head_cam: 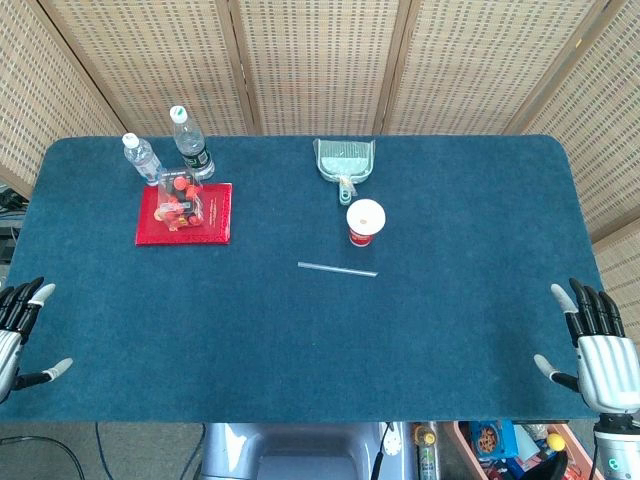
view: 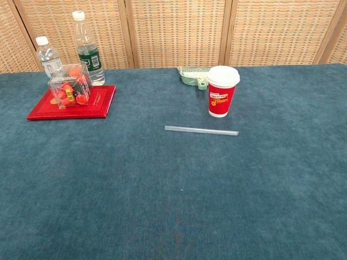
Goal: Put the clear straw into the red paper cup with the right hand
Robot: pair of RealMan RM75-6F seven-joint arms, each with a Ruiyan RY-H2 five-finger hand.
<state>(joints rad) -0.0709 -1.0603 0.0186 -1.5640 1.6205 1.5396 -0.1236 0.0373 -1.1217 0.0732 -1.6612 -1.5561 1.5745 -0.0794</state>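
Note:
A clear straw (head_cam: 337, 268) (view: 201, 130) lies flat on the blue table, just in front of the red paper cup (head_cam: 364, 223) (view: 222, 92), which stands upright with its white rim up. My right hand (head_cam: 597, 342) hovers at the table's near right edge, fingers spread and empty, far from the straw. At the near left edge my left hand (head_cam: 18, 328) is likewise spread and holds nothing. Neither hand shows in the chest view.
A green dustpan (head_cam: 346, 161) (view: 192, 75) lies behind the cup. At the back left sit a red book (head_cam: 185, 214) (view: 72, 102) bearing a clear box of red pieces (head_cam: 181, 199), and two water bottles (head_cam: 190, 143) (head_cam: 143, 159).

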